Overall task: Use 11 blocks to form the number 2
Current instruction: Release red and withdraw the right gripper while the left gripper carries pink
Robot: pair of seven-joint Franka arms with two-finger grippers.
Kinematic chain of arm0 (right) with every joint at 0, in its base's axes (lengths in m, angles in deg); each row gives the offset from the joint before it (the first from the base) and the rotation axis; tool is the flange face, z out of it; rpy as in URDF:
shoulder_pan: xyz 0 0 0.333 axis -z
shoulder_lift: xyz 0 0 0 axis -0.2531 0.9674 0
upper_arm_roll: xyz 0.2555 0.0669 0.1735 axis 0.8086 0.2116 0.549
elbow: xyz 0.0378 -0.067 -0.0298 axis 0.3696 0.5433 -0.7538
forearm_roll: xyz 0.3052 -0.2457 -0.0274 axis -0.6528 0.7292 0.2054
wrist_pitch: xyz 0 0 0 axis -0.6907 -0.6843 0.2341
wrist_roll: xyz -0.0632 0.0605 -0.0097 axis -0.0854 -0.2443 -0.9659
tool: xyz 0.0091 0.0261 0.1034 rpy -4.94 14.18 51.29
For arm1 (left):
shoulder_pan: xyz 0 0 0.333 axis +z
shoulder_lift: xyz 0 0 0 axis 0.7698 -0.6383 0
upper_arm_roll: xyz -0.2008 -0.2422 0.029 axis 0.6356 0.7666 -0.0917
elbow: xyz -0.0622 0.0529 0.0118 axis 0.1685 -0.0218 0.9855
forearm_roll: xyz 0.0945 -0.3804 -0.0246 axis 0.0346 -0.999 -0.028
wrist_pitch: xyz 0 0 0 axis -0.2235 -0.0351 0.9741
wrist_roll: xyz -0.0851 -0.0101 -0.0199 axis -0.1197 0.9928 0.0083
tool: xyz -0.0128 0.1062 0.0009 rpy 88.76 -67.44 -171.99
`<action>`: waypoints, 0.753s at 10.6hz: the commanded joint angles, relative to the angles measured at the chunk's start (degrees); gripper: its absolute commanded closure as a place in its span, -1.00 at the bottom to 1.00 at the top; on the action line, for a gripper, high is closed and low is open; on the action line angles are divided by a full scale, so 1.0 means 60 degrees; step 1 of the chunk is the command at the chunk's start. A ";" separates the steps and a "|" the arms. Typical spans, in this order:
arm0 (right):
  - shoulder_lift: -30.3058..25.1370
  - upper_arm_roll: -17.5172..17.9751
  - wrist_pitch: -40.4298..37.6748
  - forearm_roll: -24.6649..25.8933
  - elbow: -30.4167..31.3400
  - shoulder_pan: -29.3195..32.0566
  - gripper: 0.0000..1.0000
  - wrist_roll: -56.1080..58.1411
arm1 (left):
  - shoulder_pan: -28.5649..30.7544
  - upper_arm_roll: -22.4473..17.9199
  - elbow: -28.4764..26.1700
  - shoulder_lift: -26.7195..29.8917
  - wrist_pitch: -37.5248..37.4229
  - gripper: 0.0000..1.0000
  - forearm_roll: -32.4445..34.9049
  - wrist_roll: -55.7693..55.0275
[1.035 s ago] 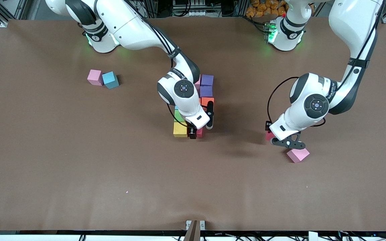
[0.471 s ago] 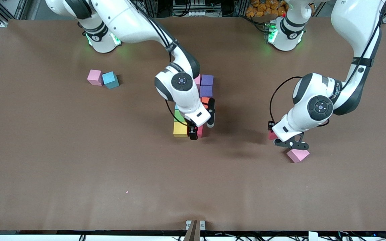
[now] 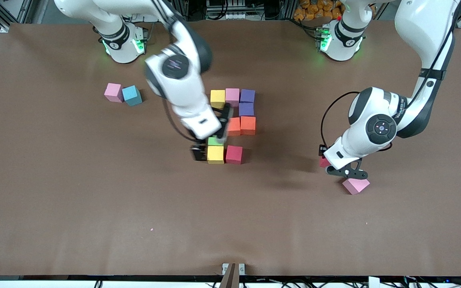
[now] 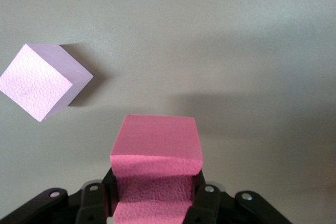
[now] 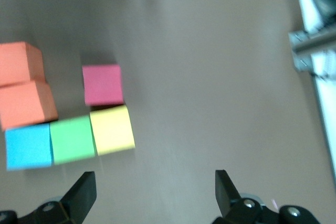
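Note:
A partial number 2 lies mid-table: a yellow block (image 3: 217, 98), a pink one (image 3: 232, 96), two purple (image 3: 247, 95) (image 3: 246, 109), two orange (image 3: 248, 125) (image 3: 234, 126), a green (image 3: 214, 141), a yellow (image 3: 215, 154) and a red block (image 3: 234, 154). The right wrist view also shows a blue block (image 5: 29, 145) beside the green one (image 5: 72, 139). My right gripper (image 3: 211, 136) (image 5: 153, 192) is open and empty, up over the green block. My left gripper (image 3: 330, 166) (image 4: 156, 198) is shut on a red block (image 3: 323, 162) (image 4: 156, 145), low over the table.
A loose pink block (image 3: 355, 185) (image 4: 39, 81) lies on the table just beside the left gripper, nearer to the front camera. A pink block (image 3: 113, 92) and a blue block (image 3: 131, 95) sit together toward the right arm's end.
My right gripper has let go of the red block beside the yellow one, risen and swung toward the right arm's end. The left arm has barely moved.

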 commanded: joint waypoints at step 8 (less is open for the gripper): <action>-0.3760 0.2336 -0.3526 0.0047 0.0843 0.6910 -1.00 -0.1339 | -0.1925 0.0104 0.0693 -0.0835 -0.0179 0.59 -0.0433 -0.6899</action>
